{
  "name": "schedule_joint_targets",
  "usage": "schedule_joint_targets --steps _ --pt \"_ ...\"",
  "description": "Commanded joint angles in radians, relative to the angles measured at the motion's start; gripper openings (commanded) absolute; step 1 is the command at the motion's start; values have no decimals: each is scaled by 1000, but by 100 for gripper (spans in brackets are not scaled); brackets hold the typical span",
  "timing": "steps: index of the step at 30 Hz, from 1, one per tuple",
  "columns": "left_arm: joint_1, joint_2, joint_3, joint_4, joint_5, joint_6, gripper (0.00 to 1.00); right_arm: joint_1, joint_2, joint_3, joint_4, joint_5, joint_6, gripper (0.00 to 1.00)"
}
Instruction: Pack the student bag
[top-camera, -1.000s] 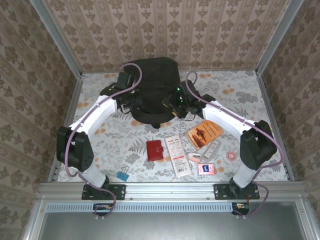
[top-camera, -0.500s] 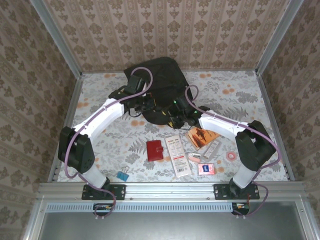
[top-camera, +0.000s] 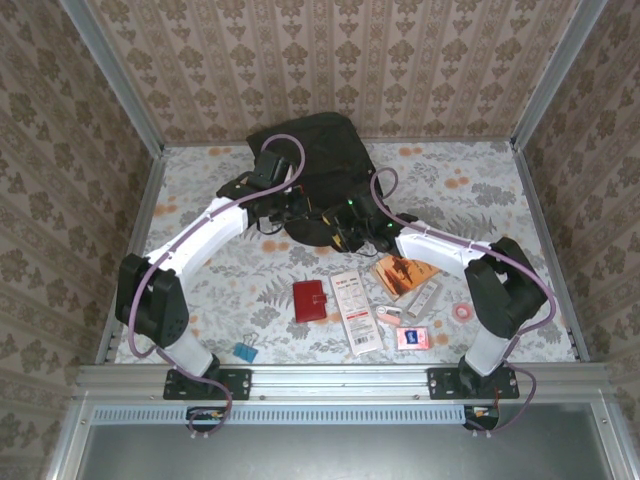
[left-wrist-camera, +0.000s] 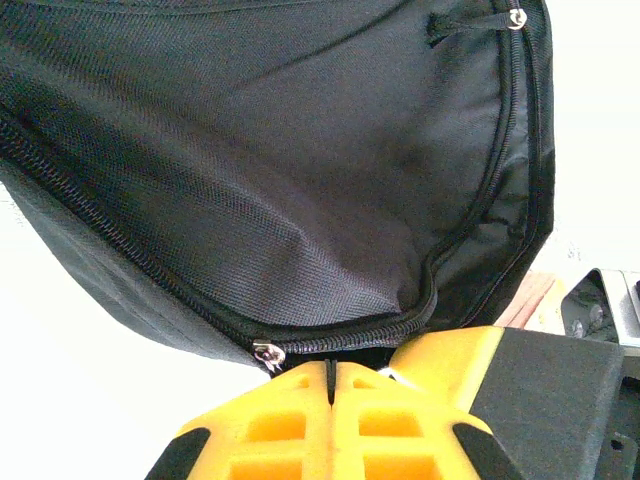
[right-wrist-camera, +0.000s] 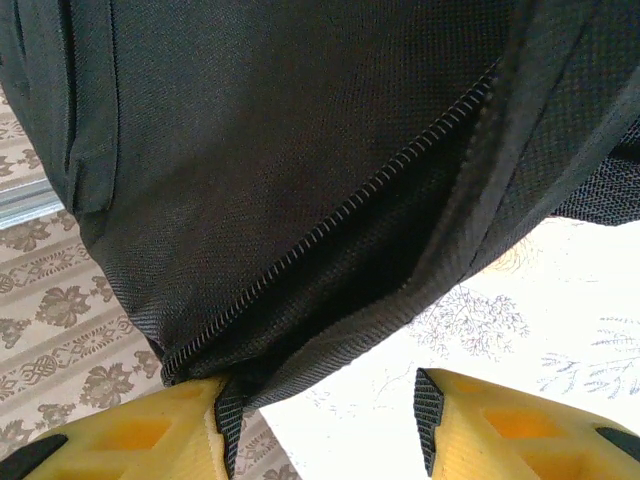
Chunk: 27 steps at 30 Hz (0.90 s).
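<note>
The student bag sits at the far middle of the table, against the back wall. The left gripper, fingers pressed together, pinches its zip edge. The right gripper stands spread at its rim. Nearer lie a red wallet, an orange booklet partly under the right arm, and a blue clip.
</note>
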<state>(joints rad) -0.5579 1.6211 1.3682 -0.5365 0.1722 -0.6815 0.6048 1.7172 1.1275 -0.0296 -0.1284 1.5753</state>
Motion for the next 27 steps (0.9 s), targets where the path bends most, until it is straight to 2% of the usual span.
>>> schedule_joint_targets --steps 1,7,9,19,23,26,27 --pt "-5 -42 0 5 21 -10 0 -8 -35 -19 51 48 29 52" --pt "-5 -44 2 6 24 -13 0 -15 -3 -24 58 51 38 52" --pt "-5 -45 2 6 24 -13 0 -23 10 -28 61 49 43 48" --pt "-5 -48 3 -1 22 -10 0 -34 44 -16 47 35 13 24" --pt "-3 -44 12 -12 1 5 0 -39 58 -14 34 15 5 9" --pt "8 -44 11 -22 -22 16 0 -40 52 -18 22 13 -7 0" --pt "16 -43 9 -23 -27 17 0 -42 48 -20 14 15 -11 0"
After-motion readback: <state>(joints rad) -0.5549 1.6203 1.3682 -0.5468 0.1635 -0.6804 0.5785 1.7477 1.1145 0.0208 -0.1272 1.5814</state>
